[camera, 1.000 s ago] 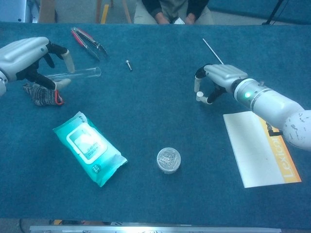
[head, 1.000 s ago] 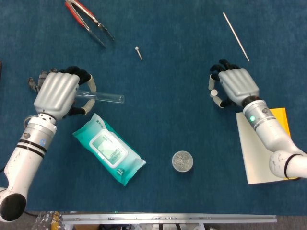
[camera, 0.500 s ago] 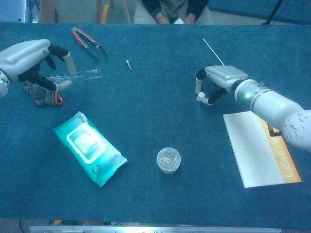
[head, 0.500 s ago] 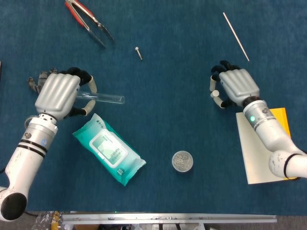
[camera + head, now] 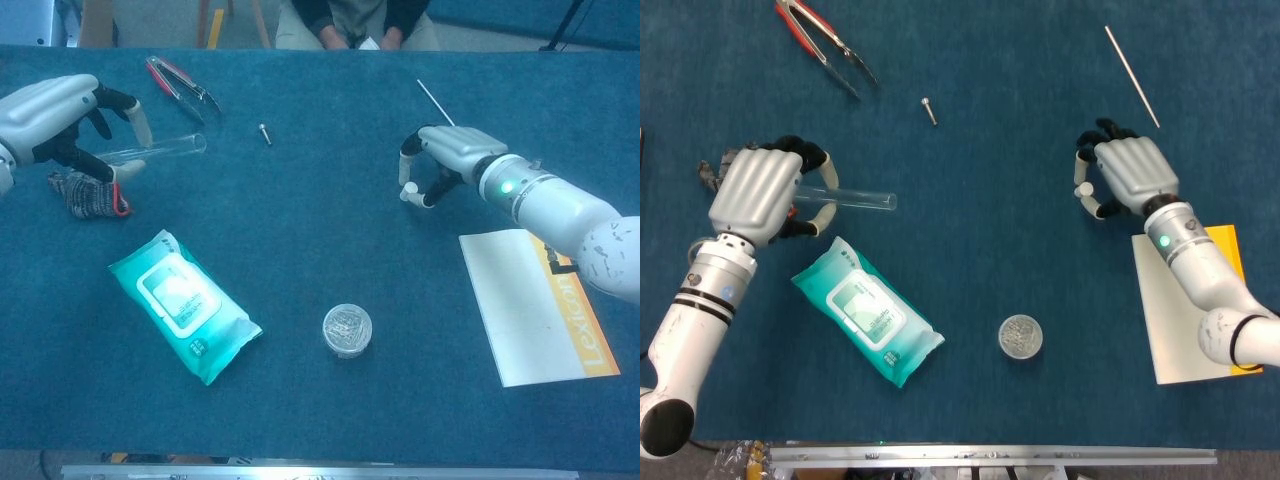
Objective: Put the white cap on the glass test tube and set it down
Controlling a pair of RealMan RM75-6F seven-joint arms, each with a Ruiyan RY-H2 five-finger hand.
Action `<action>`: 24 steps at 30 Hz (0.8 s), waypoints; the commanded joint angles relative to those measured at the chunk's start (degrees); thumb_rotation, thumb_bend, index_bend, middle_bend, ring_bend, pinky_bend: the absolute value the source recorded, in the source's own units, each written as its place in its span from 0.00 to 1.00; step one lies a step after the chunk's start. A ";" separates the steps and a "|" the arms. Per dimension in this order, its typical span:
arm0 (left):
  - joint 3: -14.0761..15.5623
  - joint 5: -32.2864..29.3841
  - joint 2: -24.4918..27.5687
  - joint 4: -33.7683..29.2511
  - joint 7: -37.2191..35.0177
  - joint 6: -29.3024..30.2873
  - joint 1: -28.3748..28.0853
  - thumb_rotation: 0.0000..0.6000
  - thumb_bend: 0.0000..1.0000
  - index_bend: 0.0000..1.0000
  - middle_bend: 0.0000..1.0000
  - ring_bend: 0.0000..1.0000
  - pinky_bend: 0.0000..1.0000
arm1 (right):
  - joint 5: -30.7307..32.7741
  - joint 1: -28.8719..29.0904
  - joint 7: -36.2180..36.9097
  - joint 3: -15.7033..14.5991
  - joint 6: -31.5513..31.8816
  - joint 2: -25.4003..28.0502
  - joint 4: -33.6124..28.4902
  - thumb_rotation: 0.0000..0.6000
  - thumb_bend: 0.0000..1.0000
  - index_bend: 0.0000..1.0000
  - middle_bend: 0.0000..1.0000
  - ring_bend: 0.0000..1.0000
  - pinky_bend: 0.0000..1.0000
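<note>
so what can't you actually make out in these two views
- White cap: tiny in both views, at the right hand's fingertips; the grip is unclear.
- Glass test tube: its near end is hidden under the left hand in the head view.
- Grey glove beside the left hand: partly covered.
- Person's upper body: cut off by the chest view's top edge.

Bare cloth lies between the hands; only a small screw [image 5: 929, 109] seemingly sits near that path.

left hand [image 5: 758, 193] holds glass test tube [image 5: 855, 199] | right hand [image 5: 1127, 175] pinches white cap [image 5: 1081, 189]
</note>
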 commanded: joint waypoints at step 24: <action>-3.55 -5.59 2.14 -3.62 -8.35 -6.98 -2.67 1.00 0.33 0.58 0.37 0.24 0.36 | -1.27 3.23 10.99 12.12 0.10 18.99 -26.41 1.00 0.31 0.55 0.24 0.06 0.18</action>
